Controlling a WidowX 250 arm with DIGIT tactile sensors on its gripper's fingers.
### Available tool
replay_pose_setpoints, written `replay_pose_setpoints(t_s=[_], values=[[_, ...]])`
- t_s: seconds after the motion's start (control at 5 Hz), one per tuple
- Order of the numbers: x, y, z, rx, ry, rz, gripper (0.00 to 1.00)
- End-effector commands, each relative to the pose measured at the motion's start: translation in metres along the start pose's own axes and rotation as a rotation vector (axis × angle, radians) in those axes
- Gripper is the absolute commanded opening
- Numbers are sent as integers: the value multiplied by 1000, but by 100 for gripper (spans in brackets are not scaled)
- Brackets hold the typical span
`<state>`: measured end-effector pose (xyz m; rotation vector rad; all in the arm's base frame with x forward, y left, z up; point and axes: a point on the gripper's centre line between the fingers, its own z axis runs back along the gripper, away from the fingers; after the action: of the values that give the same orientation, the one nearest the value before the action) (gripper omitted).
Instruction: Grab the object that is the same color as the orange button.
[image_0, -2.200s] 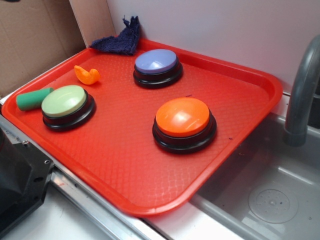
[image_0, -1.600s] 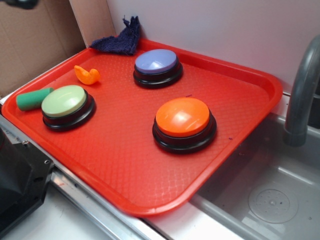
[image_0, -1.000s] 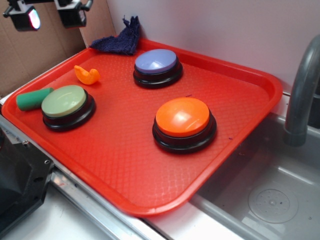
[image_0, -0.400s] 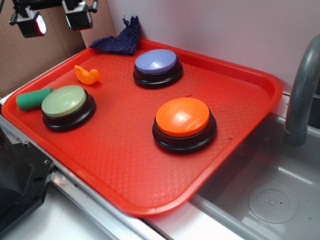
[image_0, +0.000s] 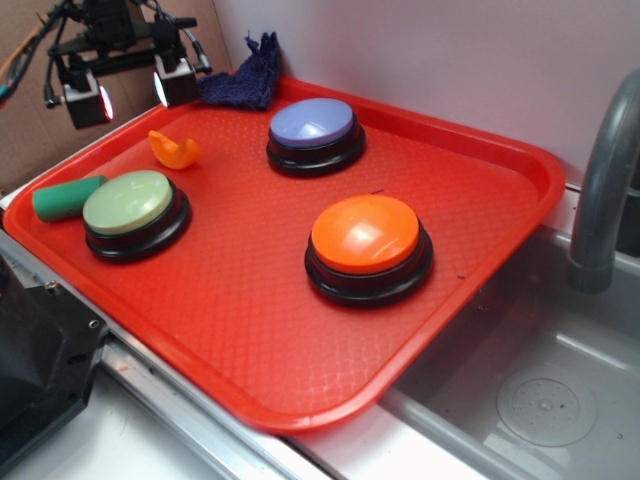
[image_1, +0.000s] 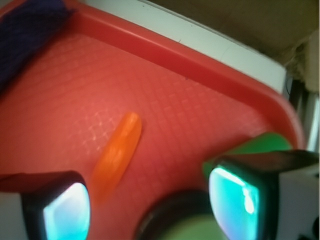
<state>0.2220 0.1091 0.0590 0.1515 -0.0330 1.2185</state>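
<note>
Overhead, hovered with jaws spread wide: gripper (image_0: 131, 92) at upper left of the exterior frame, holding nothing, above the tray's far-left corner. Just below and right of it, orange duck-shaped piece (image_0: 175, 150), lying between the fingers (image_1: 55, 210) in the wrist view, nearer the left one. Best approached by shifting slightly to centre, then descending straight, staying clear of the pale green button (image_0: 134, 212). Beyond, orange button (image_0: 367, 246) mid-frame on the textured red tray (image_0: 470, 285); steel sink (image_0: 545, 400) at lower right.

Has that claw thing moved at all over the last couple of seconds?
Yes. The gripper came into view at top left and descended toward the small orange piece, beside the blue cloth.
</note>
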Motion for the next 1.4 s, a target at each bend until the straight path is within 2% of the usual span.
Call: replay_pose_setpoints(t_s=[0.0, 0.2, 0.4, 0.6, 0.8, 1.0, 1.2], values=[[-5, -12, -44, -10, 3, -3, 100], [-10, -12, -46, -25, 12, -20, 0], [-12, -8, -36, -58, 13, -10, 0], [-10, -2, -26, -78, 50, -31, 0], [-9, 1, -16, -60, 104, -72, 0], [-11, 5, 5, -81, 89, -107, 0], [-13, 4, 56, -102, -2, -331, 0]])
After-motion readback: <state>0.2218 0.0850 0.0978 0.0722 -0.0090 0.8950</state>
